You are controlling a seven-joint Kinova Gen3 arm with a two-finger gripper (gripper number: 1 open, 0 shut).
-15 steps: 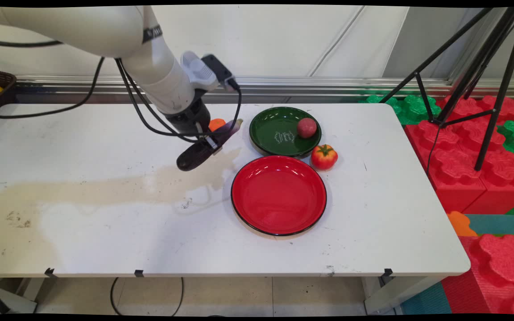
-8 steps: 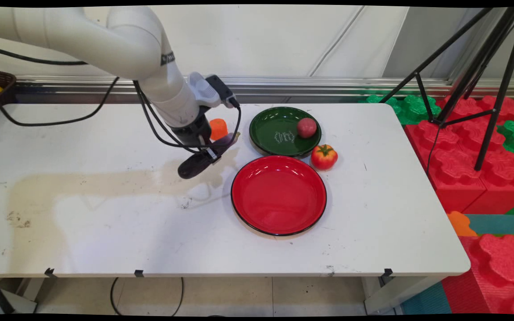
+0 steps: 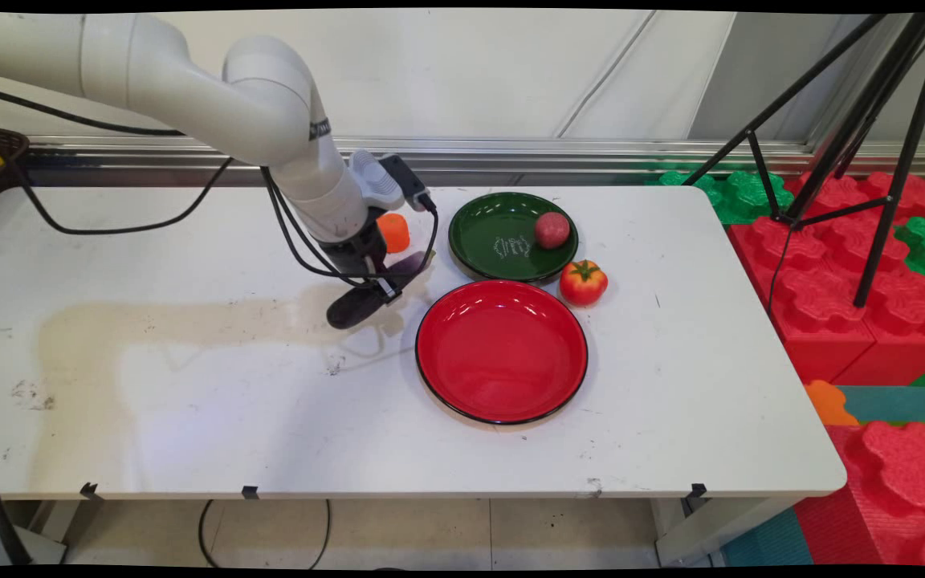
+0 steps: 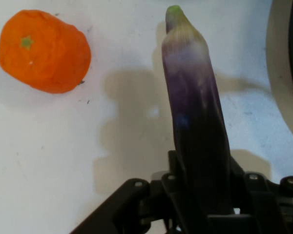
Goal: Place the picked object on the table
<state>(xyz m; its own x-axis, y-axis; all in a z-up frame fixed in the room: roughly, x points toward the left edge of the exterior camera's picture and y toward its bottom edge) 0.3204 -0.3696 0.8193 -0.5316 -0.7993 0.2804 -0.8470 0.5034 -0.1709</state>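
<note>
The gripper (image 3: 380, 282) is clamped on an eggplant (image 3: 370, 291), a dark purple toy one that pales toward a green stem tip. In the hand view the eggplant (image 4: 198, 131) rises from between the jaws, which are closed against its thick lower part so that no gap shows on either side; the gripper (image 4: 205, 204) itself sits low in that picture, its linkage spread beneath the fruit. In the main view the eggplant hangs tilted, its dark rounded end pointing down and toward the near left, its pale stem end up and to the right of the jaws. It is held just above the white table (image 3: 189, 385), with its shadow directly under it; whether the low end touches the surface cannot be told.

Just behind the jaws, partly hidden by the wrist, lies an orange (image 3: 395, 232) on the table; in the hand view the orange (image 4: 44, 51) sits off to the side of the eggplant's stem end, apart from it. To the right of the jaws stands a red plate (image 3: 438, 321), near but not touching the eggplant. Beyond it, to the far right of the jaws, is a green plate (image 3: 478, 221) with a reddish round fruit (image 3: 552, 230) inside. A tomato (image 3: 583, 282) rests on the table between the two plates' right edges.
</note>
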